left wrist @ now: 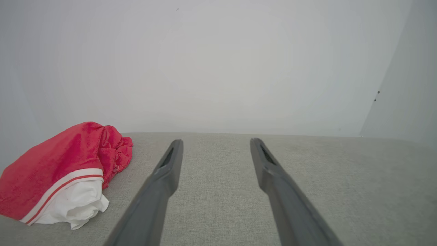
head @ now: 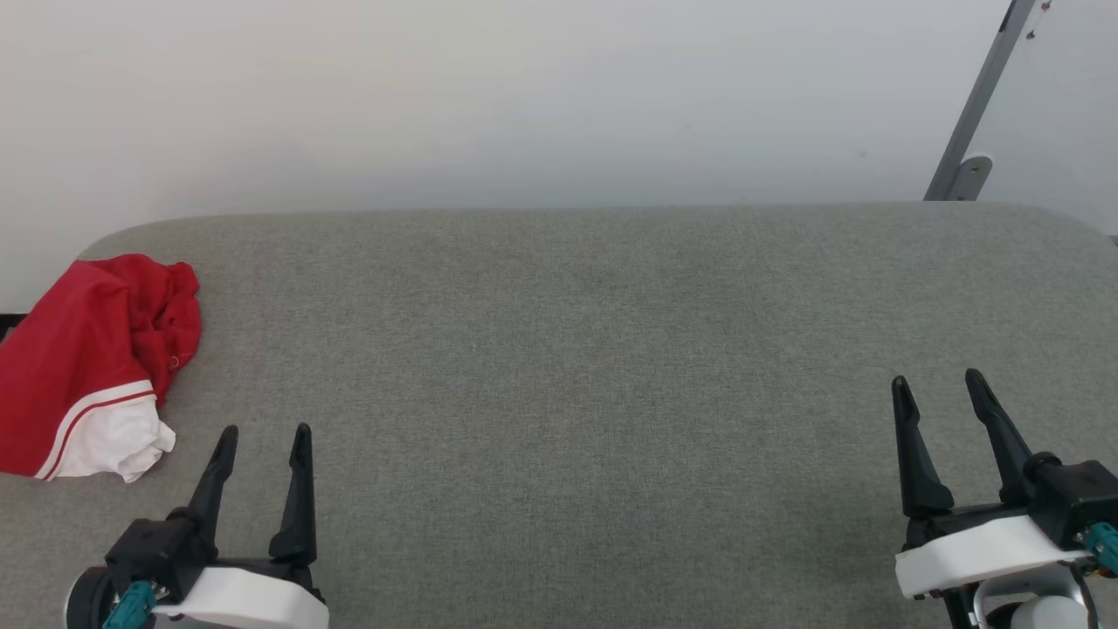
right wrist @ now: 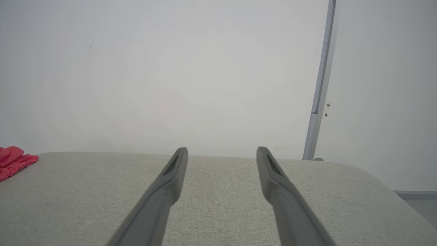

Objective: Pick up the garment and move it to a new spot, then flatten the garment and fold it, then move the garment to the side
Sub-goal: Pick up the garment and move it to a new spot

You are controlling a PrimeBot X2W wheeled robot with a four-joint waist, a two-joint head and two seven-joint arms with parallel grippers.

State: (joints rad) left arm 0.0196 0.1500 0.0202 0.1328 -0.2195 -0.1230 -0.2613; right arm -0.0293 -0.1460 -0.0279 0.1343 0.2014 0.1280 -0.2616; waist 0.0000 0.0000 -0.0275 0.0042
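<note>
Step 1, the pickup, is not begun: my left pincer and right pincer gape empty. The shirt lies crumpled at the tabletop's left edge, near the far corner. The left pincer must reach it next.

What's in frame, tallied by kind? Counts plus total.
garment: 1, red with a white sleeve end, crumpled at the left edge
grippers: 2, left gripper and right gripper, fingers apart, holding nothing
grey fabric surface: 1
metal post: 1
Total: 5
</note>
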